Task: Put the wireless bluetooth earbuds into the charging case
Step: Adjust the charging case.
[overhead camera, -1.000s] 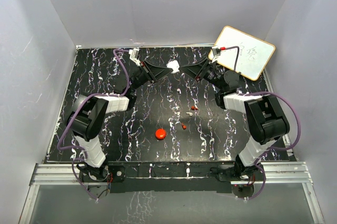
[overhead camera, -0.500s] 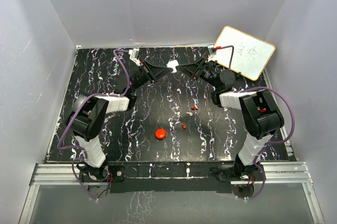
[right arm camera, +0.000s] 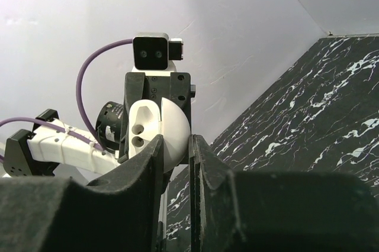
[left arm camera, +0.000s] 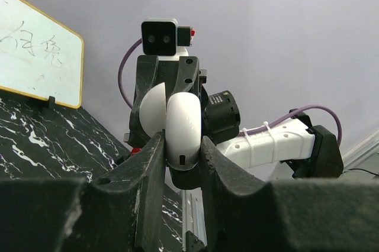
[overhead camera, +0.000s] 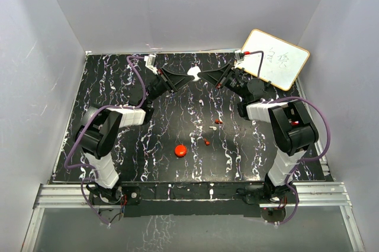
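The white charging case [overhead camera: 193,74] is held in the air over the back of the table, between both grippers. My left gripper [overhead camera: 185,76] is shut on its rounded body [left arm camera: 182,122]. My right gripper [overhead camera: 202,76] comes from the other side, its fingers closed round the domed half [right arm camera: 173,126]; the flat face with two sockets [right arm camera: 141,129] shows beside it. On the table lie the earbuds: two whitish ones and two red ones, all well below and in front of the grippers.
A red round puck [overhead camera: 180,150] lies on the black marbled table [overhead camera: 118,86] near the front middle. A whiteboard [overhead camera: 275,58] leans at the back right corner. Grey walls close in the table on three sides.
My right gripper has moved a little left onto the case and its arm has swung in. The left gripper and the case have stayed put.
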Available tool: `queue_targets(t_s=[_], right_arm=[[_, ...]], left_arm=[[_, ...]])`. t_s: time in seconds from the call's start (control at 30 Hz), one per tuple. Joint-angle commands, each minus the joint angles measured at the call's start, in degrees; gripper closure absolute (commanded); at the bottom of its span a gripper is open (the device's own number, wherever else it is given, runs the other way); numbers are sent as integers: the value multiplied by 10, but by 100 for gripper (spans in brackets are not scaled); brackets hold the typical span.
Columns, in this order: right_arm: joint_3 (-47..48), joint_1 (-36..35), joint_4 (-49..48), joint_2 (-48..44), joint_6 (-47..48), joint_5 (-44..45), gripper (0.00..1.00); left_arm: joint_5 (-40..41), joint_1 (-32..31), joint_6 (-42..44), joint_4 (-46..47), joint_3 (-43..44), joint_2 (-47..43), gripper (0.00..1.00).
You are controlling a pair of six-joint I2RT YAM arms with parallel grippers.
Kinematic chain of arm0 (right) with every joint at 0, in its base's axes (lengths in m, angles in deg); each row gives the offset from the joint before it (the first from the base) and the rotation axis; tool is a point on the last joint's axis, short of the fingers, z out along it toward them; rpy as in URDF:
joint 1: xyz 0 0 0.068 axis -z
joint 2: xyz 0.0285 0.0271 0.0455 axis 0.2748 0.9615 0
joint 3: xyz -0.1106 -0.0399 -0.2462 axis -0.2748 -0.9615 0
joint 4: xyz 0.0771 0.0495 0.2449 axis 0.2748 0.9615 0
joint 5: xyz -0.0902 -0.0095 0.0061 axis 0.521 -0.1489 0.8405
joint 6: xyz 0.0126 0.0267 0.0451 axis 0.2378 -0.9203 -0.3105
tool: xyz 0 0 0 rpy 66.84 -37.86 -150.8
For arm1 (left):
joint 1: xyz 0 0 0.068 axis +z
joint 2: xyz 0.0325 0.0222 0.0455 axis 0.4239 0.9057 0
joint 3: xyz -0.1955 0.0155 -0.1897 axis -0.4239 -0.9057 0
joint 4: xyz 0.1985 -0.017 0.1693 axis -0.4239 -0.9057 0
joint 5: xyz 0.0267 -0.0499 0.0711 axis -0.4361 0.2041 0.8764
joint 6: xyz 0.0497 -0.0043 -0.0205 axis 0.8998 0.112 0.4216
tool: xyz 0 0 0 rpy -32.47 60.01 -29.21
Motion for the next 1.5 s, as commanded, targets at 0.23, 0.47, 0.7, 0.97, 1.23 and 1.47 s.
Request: queue_targets(t_s=[0.23, 0.47, 0.7, 0.97, 1.23, 1.47], right_arm=[[26, -4, -19, 2, 15, 10, 90], [25, -3, 30, -17, 58, -1, 91], [66, 2, 236, -68, 226, -37, 92], [161, 3, 488, -81, 467, -88, 92], [230, 14, 599, -51, 586, -153, 91], [267, 15, 700, -41, 682, -174, 92]], left_arm=[[-2, -7, 2, 110, -11, -29, 51], [-3, 14, 2, 105, -19, -44, 21], [-66, 79, 57, -27, -20, -106, 12], [-150, 80, 259, -346, 29, -126, 1], [-138, 79, 424, -482, 14, -170, 1], [-129, 79, 498, -497, -12, -199, 6]])
